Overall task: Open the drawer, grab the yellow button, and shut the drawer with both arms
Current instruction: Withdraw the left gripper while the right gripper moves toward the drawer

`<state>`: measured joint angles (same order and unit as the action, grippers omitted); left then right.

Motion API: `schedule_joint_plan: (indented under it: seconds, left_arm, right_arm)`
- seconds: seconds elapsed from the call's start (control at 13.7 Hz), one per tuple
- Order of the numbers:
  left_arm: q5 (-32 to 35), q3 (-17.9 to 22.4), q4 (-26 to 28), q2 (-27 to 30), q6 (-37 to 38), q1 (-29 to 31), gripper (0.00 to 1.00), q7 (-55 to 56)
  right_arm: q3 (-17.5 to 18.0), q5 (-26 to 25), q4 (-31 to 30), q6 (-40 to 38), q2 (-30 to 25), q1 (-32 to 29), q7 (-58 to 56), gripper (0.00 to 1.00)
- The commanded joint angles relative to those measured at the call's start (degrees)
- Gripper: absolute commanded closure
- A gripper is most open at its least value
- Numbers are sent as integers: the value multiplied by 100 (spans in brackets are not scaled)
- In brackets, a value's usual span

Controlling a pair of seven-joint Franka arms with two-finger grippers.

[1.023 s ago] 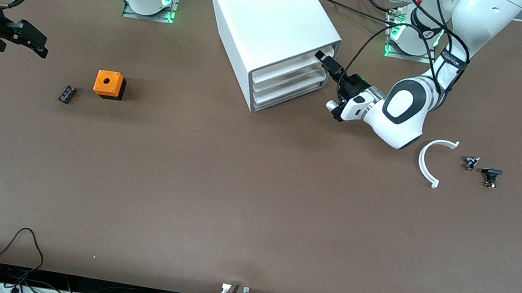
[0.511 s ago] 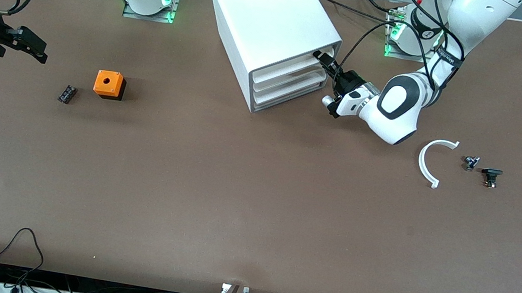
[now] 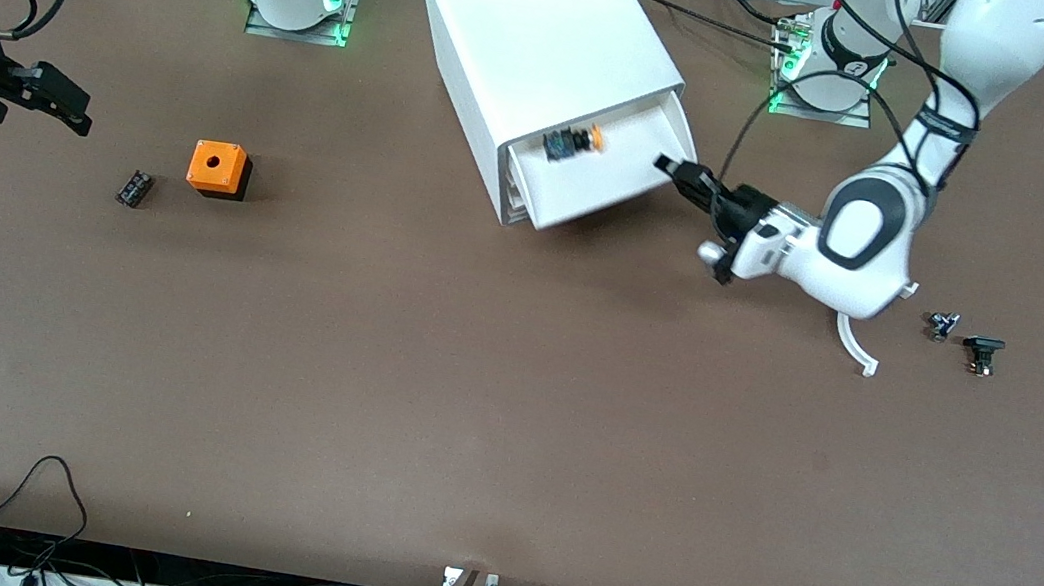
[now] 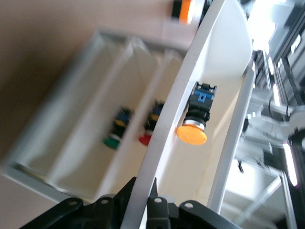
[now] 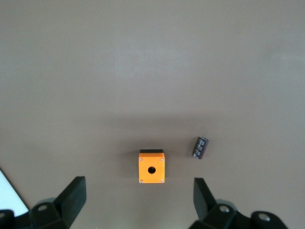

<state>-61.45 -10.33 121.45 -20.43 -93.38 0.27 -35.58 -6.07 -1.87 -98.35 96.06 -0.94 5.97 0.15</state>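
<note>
— What's lying around the cabinet (image 3: 545, 44)?
— An orange cube (image 3: 219, 168) and a small black part (image 3: 133, 187) toward the right arm's end; a white curved piece (image 3: 853, 342) and two dark bits (image 3: 965, 339) toward the left arm's.
— And the button (image 3: 585, 139)?
— Orange cap, black body, lying in the pulled-out top drawer (image 3: 632, 182).
— The grippers?
— Left gripper (image 3: 677, 174) pinches the drawer's front edge. Right gripper (image 3: 63, 100) waits over the table's end, fingers spread.

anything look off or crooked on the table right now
The cabinet sits at an angle to the table edges, with the drawer pulled out. The button lies on its side in it. The left gripper holds the drawer's front edge; the right gripper waits open.
</note>
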Motion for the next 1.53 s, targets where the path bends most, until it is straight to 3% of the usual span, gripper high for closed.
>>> schedule_joint_plan:
  seconds: [0.0,0.07,0.15,0.22,0.51,0.8,0.95,1.17,1.46]
  left_arm:
    - [2,215,-191,-40,-707,104,100,209]
    - [10,225,-209,-14,-707,139,100,218]
    - [11,225,-209,-5,-707,157,59,218]
    - [2,225,-209,4,-699,175,2,149]
    - [28,225,-314,171,-987,210,0,130]
    - [1291,216,-736,574,-1770,210,0,157]
    - [1434,312,-982,794,-1902,297,0,218]
    - [1469,339,-983,1014,-2421,324,0,201]
    - [3152,786,-1543,1331,-1941,324,0,427]
  right_arm:
    - [0,73,272,-34,322,97,-129,0]
    - [0,81,316,-87,401,106,-130,0]
    - [0,90,308,-96,410,132,-147,0]
    - [0,108,307,-96,401,132,-130,0]
    - [166,213,325,-166,384,282,-112,0]
    - [387,204,395,44,393,466,-112,0]
    - [466,231,413,71,419,676,-112,0]
    - [501,231,675,369,839,1387,-112,0]
    - [545,231,1623,528,1753,2468,-103,0]
